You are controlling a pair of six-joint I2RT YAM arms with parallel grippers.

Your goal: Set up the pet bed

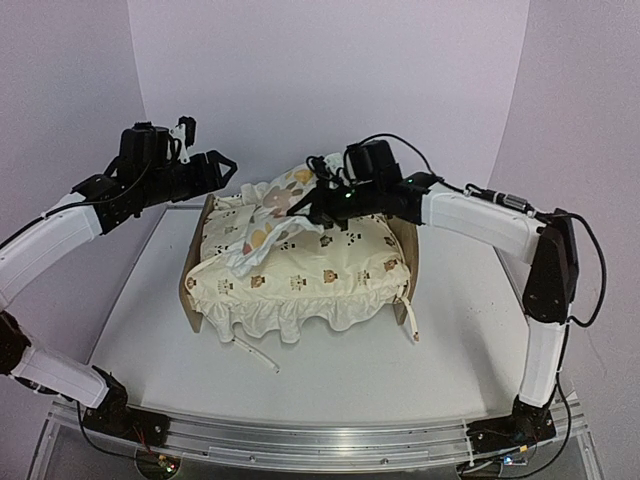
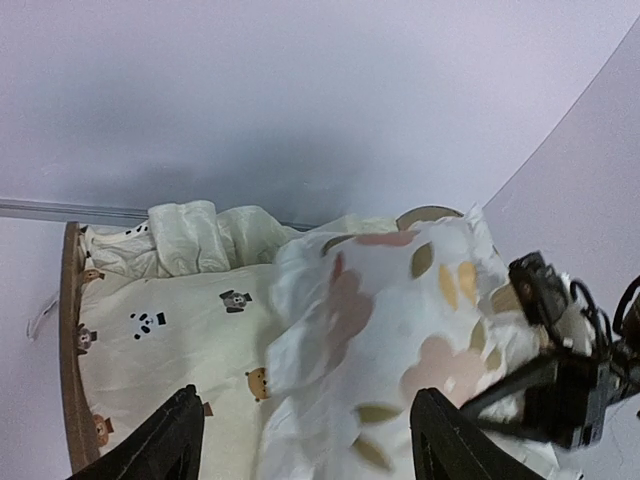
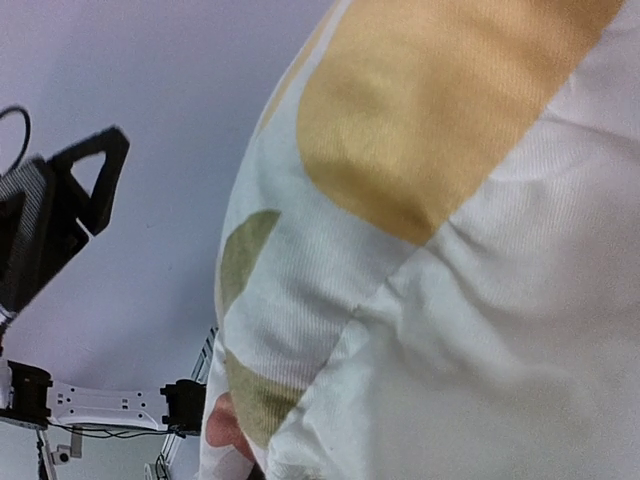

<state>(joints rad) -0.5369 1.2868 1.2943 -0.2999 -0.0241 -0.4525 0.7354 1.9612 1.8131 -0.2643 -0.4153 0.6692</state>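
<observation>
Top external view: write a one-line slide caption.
Right hand pinches the pillow above the pet bed; left hand open nearby.

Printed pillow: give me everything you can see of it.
The pillow is small and soft, made of white fabric with tan, orange and pinkish leaf-like blotches. It hangs crumpled and slanted. Its right edge is pinched in the shut right gripper, and its lower end appears to rest on the cream cushion. The open left gripper is clear of it.

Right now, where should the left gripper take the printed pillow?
On the printed pillow, the limp left edge draped over the cushion, approached from the left: it hangs loose and thin, while the right gripper is shut on its right edge.
</observation>
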